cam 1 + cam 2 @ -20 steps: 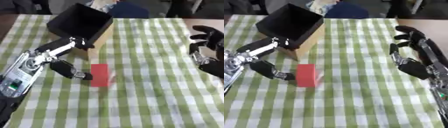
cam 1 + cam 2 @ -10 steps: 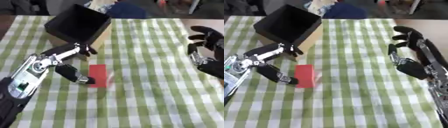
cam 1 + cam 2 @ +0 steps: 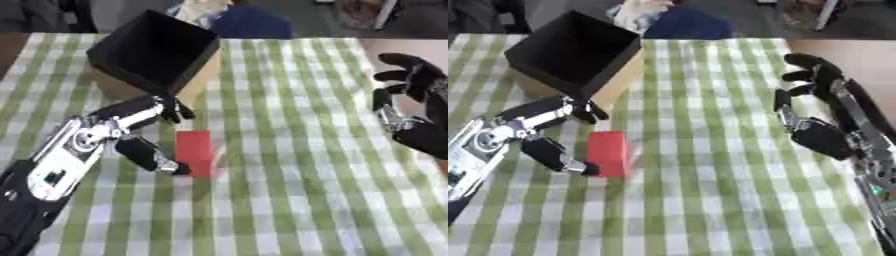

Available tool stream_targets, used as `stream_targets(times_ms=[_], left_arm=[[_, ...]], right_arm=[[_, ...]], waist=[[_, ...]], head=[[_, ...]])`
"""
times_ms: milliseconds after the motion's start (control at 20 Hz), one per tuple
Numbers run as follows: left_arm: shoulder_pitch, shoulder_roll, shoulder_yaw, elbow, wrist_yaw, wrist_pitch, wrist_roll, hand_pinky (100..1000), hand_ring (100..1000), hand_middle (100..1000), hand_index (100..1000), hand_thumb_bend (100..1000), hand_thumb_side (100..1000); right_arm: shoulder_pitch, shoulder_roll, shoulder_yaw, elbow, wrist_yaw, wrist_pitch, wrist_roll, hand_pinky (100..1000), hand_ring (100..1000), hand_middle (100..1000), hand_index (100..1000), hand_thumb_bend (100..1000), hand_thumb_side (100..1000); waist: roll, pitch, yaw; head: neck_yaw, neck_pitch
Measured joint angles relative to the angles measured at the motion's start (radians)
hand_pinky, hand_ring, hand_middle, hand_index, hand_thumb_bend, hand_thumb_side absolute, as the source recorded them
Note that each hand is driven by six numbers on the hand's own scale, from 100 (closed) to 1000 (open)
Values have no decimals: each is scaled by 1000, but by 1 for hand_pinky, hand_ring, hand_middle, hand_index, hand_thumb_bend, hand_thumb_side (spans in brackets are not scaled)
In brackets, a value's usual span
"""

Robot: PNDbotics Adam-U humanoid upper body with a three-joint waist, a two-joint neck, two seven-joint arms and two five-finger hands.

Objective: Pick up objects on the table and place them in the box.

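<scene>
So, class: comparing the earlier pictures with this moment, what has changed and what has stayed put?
The left hand has lowered beside the red block, thumb at its lower left corner, not yet gripping it. The block, the box and the raised right hand stayed as they were.

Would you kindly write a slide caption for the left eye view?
Left hand open beside a red block on the checked tablecloth, near the black-lined box; right hand idle.

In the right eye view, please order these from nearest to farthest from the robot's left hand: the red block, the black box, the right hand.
1. red block: just right of the left hand, at its thumb tip.
2. black box: behind the hand, toward the table's far left.
3. right hand: far across the checked cloth, on the right side.
</scene>
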Motion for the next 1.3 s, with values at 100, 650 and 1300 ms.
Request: stream_targets(times_ms=[100,650,1300], left_arm=[[-1,-2,-2,9,-5,-1,0,826,762,758,852,652,359],[-3,-2,-11,22,-14,-11,-14,783,681,662,793,567,276],[3,-13,6,-6,22,4,24,733,535,477,648,388,112]], right_arm=[[0,0,0,0,0,0,0,714,816,896,913,100,391],[0,0,0,5,0,0,0,714,816,896,913,100,396],[0,0,0,5,0,0,0,714,817,896,913,100,402]], waist=[[0,0,0],[0,0,0],[0,0,5]], head=[[0,0],[0,0],[2,0]])
